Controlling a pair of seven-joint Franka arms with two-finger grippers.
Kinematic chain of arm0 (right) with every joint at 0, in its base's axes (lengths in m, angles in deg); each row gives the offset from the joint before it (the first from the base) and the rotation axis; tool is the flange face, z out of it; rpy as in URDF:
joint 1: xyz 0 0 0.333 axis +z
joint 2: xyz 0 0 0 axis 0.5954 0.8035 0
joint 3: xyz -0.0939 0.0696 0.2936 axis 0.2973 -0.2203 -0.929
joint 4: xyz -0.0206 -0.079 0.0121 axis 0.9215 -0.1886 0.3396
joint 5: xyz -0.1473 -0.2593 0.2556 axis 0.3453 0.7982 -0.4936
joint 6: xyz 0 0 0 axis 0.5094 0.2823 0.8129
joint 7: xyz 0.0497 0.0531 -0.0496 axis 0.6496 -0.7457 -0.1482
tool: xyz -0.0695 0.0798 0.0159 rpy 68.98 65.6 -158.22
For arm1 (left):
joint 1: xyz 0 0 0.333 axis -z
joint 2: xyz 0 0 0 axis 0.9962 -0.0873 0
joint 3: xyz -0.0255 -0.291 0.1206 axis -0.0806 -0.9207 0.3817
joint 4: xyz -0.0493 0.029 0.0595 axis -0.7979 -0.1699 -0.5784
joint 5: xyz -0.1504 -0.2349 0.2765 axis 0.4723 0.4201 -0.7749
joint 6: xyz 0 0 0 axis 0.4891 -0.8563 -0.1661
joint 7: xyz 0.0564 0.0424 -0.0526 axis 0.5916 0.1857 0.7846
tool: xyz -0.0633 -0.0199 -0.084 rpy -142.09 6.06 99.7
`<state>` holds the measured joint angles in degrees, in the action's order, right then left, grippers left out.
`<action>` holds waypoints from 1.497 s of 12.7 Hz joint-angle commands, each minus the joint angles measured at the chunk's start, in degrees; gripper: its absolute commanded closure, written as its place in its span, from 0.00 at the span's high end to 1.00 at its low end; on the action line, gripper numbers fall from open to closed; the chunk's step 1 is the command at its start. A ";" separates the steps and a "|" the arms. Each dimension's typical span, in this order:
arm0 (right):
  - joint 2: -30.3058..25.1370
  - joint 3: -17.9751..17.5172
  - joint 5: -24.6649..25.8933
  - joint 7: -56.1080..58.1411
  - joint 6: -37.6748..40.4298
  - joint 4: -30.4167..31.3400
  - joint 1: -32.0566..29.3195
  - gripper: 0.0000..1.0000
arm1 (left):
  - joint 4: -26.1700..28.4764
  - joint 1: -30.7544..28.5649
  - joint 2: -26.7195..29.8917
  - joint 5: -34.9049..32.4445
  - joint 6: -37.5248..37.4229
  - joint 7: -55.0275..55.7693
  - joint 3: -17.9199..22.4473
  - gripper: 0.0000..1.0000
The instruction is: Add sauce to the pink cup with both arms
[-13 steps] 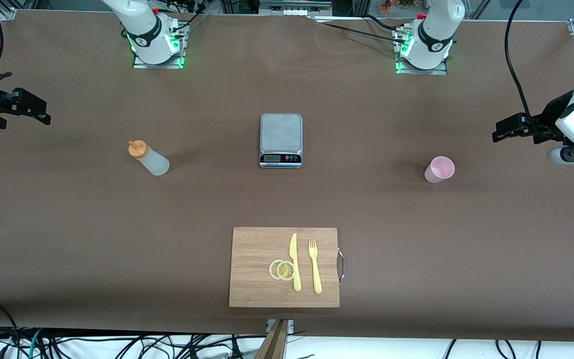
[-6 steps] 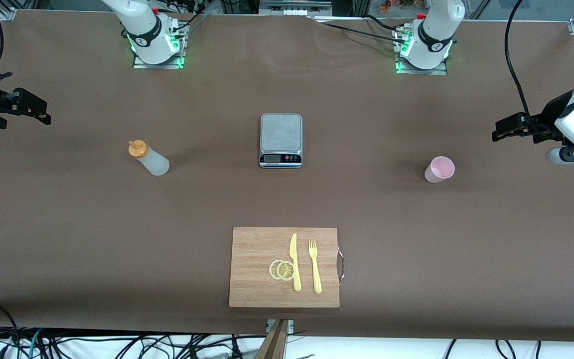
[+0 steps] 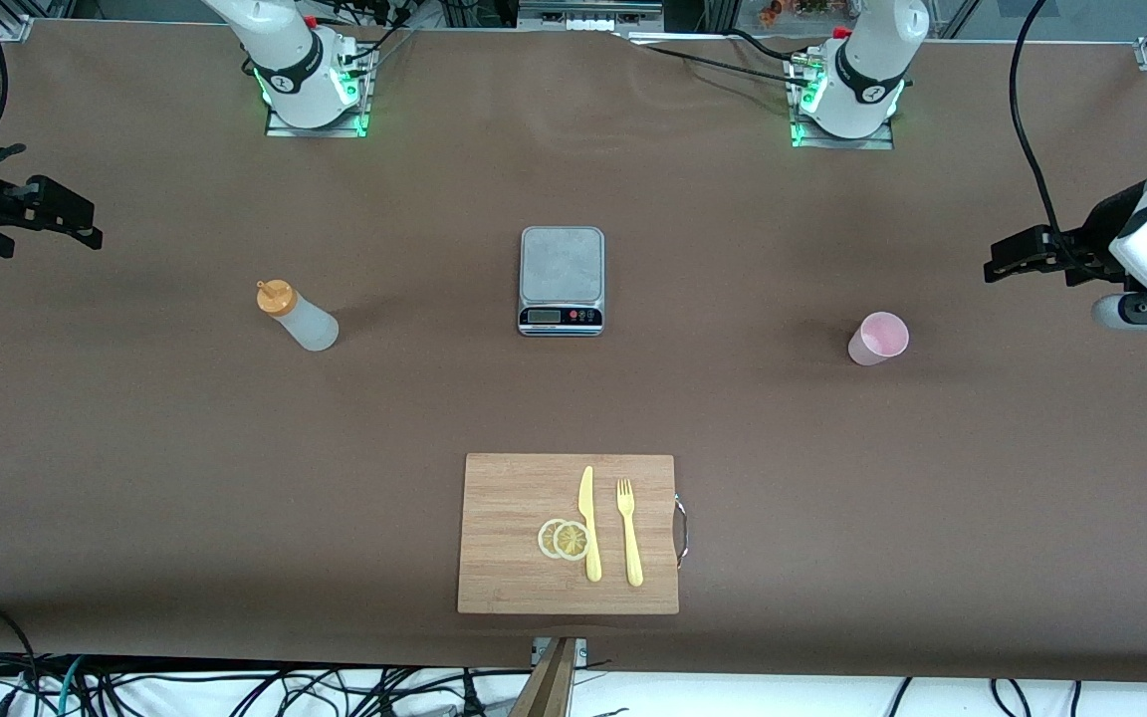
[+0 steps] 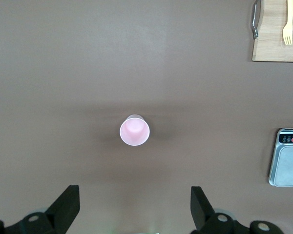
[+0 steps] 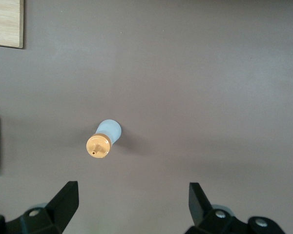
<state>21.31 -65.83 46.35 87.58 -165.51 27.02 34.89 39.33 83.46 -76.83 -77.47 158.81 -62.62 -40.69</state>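
Note:
The sauce bottle, whitish with an orange cap, stands upright on the brown table toward the right arm's end. The pink cup stands upright toward the left arm's end. My right gripper hangs open high over the table's edge at its own end; in its wrist view the sauce bottle is far below, ahead of the right gripper. My left gripper hangs open high over its end. The pink cup shows far below, ahead of the left gripper. Neither gripper holds anything.
A kitchen scale sits mid-table between bottle and cup. Nearer the front camera lies a wooden cutting board carrying lemon slices, a yellow knife and a yellow fork. Cables trail along the table's edges.

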 commanded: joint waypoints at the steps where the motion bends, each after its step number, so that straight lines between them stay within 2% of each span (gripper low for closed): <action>1: -1.09 -0.16 0.01 0.32 -0.15 0.82 -0.02 1.00 | -2.27 -0.49 -1.54 -0.91 -1.32 0.17 0.10 1.00; 4: -1.09 0.02 -0.08 0.41 0.11 0.91 -0.11 1.00 | -1.31 -0.67 -2.24 -1.34 -1.32 -0.44 0.10 1.00; 7: -1.09 0.02 -0.08 0.41 0.20 0.91 -0.20 1.00 | 1.68 -1.02 -4.52 -2.13 -0.19 -7.53 0.46 1.00; 9: -1.09 0.02 -0.08 0.41 0.20 0.91 -0.20 1.00 | 4.22 -0.49 -4.97 -5.29 1.39 -8.61 0.37 1.00; 15: -1.09 0.02 -0.08 0.32 0.20 0.91 -0.20 1.00 | 20.38 -1.37 -3.92 -4.78 17.28 -8.26 2.04 1.00; 19: -1.09 -0.16 -0.16 0.32 0.20 0.91 -0.11 1.00 | 34.00 -1.46 -2.78 -3.02 33.27 -8.61 3.71 1.00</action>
<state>21.31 -65.83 46.35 87.58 -165.45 27.07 34.89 65.54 82.15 -82.86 -81.33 185.86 -69.89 -37.25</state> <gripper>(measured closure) 0.000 0.000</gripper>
